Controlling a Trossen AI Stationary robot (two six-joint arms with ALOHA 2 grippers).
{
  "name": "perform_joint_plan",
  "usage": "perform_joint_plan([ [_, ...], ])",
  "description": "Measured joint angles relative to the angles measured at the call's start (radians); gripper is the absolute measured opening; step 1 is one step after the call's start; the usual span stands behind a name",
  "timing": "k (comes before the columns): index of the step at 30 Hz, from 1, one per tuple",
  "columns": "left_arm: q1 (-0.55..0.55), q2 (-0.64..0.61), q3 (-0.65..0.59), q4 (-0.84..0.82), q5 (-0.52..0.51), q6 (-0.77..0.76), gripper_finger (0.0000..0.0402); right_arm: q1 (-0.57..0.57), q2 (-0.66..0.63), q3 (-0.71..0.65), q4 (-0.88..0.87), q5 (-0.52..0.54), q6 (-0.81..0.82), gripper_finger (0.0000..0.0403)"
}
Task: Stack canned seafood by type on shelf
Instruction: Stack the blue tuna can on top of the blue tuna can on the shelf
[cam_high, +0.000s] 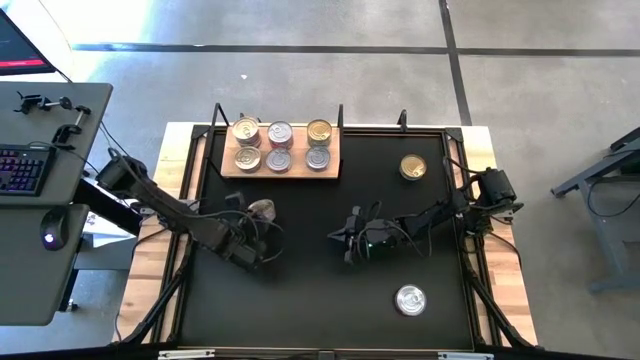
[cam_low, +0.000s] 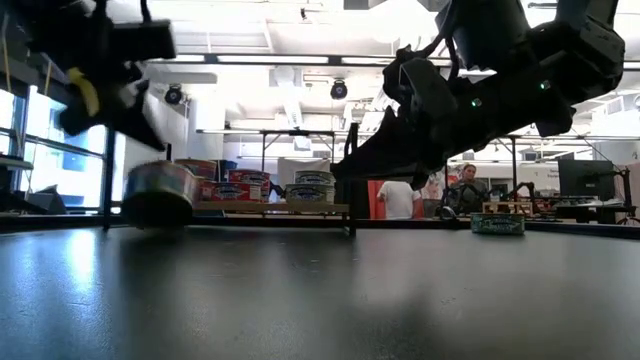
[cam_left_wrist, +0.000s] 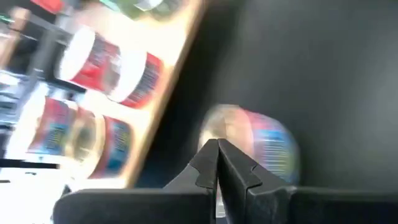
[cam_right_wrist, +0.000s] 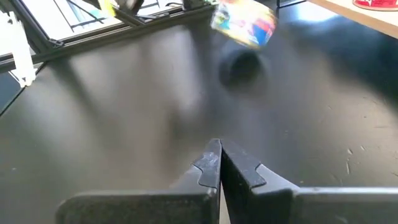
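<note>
L gripper (cam_left_wrist: 217, 163) is sitting w/ fingers pressed together, gripping the edge of a short round silver-lidded tin (cam_high: 262, 208) held up above the black tabletop (cam_high: 300, 300), near the light-brown wooden shelf board (cam_high: 329, 171). R gripper (cam_right_wrist: 219, 163) is hovering mid-table, fingers together too. Tin is looking rigid, smooth, prob slippery and lightish; best pinching across its side wall, not the lid.

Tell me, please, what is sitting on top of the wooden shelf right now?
Six cans sit on the shelf in two rows of three. Whether any hide a second layer beneath cannot be seen from above.
</note>
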Motion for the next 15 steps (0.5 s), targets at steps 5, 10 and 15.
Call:
perform_joint_plan([
  [5, 0.048, -0.001, 0.0, 0.007, -0.035, 0.004, 0.0001, 0.0, 0.0, 0.0, -0.001, 0.0, 0.0, 0.0],
  [10, 0.069, -0.001, -0.017, 0.114, 0.12, 0.077, 0.0001, 0.0, 0.0, 0.0, -0.002, 0.0, -0.018, 0.0],
  [15, 0.067, -0.001, -0.088, 0.417, 0.255, 0.266, 0.003, 0.0, 0.0, 0.0, -0.002, 0.0, -0.02, 0.0],
])
